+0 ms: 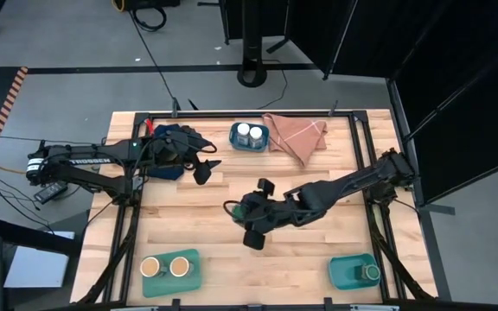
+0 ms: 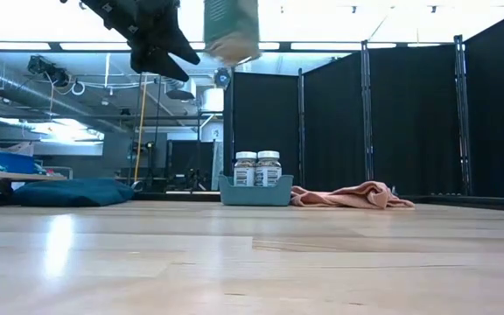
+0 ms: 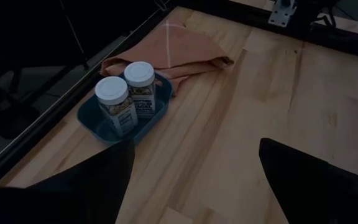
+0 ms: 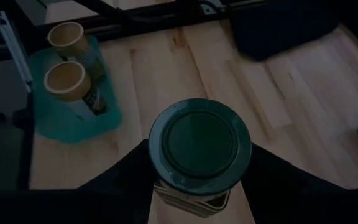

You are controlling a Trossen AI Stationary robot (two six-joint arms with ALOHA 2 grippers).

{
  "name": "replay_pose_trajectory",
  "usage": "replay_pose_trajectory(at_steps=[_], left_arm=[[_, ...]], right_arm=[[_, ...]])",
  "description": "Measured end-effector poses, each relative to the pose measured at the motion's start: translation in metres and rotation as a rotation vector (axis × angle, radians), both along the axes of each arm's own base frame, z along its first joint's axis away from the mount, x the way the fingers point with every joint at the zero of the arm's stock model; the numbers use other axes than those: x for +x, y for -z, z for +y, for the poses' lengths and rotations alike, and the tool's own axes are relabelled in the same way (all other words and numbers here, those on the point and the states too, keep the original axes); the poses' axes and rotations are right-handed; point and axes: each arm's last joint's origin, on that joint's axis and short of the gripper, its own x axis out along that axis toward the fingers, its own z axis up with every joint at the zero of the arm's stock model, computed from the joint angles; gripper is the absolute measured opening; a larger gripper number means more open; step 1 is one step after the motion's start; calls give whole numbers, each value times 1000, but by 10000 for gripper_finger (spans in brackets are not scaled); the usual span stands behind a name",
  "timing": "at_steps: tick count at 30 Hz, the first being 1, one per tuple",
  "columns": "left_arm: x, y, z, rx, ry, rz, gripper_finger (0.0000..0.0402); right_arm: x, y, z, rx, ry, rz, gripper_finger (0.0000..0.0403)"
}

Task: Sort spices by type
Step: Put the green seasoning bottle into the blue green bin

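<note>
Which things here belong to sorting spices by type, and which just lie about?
Job: white-lidded jars; tan-lidded jars; green-lidded jar in tray; green-lidded jar in right gripper.
Lying about: pink cloth; dark blue cloth.

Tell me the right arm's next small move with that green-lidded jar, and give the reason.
Probably carry it toward the teal tray at the table's near right corner. The right gripper holds a green-lidded jar above mid-table, and that tray holds the other green-lidded jar. The tan-lidded pair and white-lidded pair already share trays. The left gripper waits open.
</note>
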Motion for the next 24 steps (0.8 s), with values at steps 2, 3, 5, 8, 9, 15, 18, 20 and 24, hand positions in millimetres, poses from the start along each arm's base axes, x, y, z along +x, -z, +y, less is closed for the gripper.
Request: replay_pose_trajectory(at_steps=[2,3,5,8,9,15,18,20,24], left_arm=[[0,0,0,-4,6,-1,351],[0,0,0,-7,11,-2,351],[0,0,-1,-13,23,-4,351],[1,-1,-1,-18,35,-15,351],[1,-1,-1,-17,37,-17,351],[3,-4,-1,-21,56,-56,351],[4,-6,-1,-15,69,-78,351],[5,-7,-1,-3,78,-85,351],[6,-9,-1,0,79,-101,351]], right_arm=[[-10,-7,0,17,16,17,205],[-15,-9,1,25,23,26,205],[-23,-13,4,32,38,45,205],[-37,-18,8,41,64,66,205],[-41,-20,10,48,74,68,205],[-65,-26,24,70,137,89,205],[-78,-28,32,83,179,93,205],[-85,-28,37,100,210,96,205],[-96,-26,49,144,257,104,205]])
